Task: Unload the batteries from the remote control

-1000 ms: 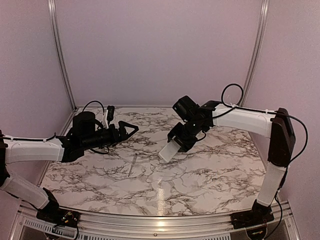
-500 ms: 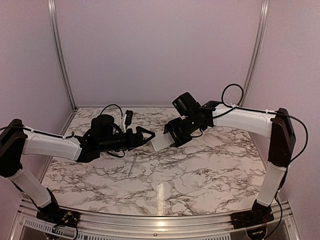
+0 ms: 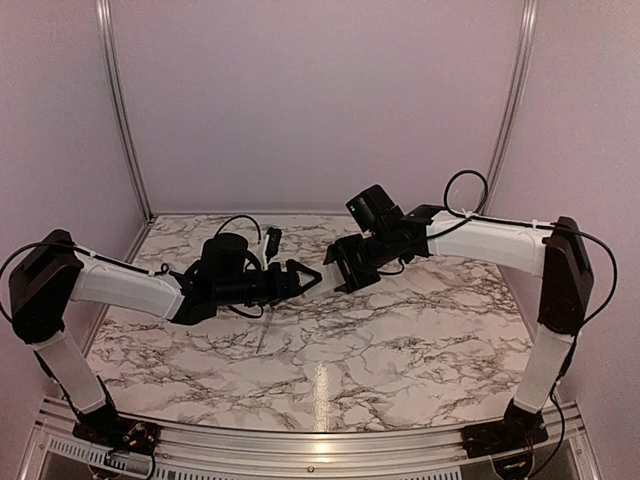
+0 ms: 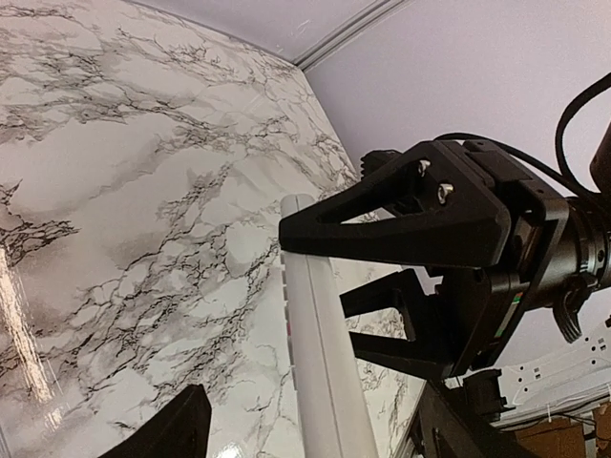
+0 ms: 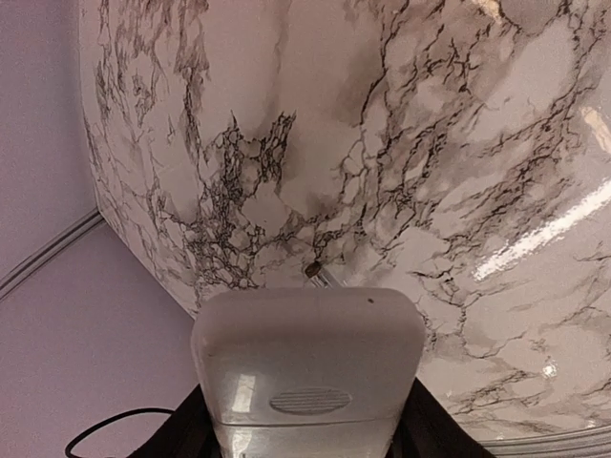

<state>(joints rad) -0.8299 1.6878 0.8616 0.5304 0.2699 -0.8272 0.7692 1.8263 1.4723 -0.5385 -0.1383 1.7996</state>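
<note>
My right gripper (image 3: 342, 266) is shut on the remote control (image 5: 308, 377), a slim white bar held above the marble table. The right wrist view shows its end face-on, with a ribbed oval grip. In the left wrist view the remote (image 4: 320, 353) runs lengthwise between my left gripper's (image 4: 310, 434) spread fingers (image 4: 162, 434), with a gap on its left side. The black triangular right fingers (image 4: 401, 224) clamp its far end. In the top view my left gripper (image 3: 305, 275) is open and meets the right one tip to tip, so the remote is mostly hidden there. The batteries are not visible.
A long thin grey metallic rod (image 3: 265, 330) lies on the marble table (image 3: 400, 340) below the left gripper; its tip also shows in the right wrist view (image 5: 320, 275). Purple walls with metal rails (image 3: 118, 110) enclose the back and sides.
My left arm has swung right until its open gripper reached the remote. My right gripper has raised and levelled the remote, pointing it at the left gripper.
</note>
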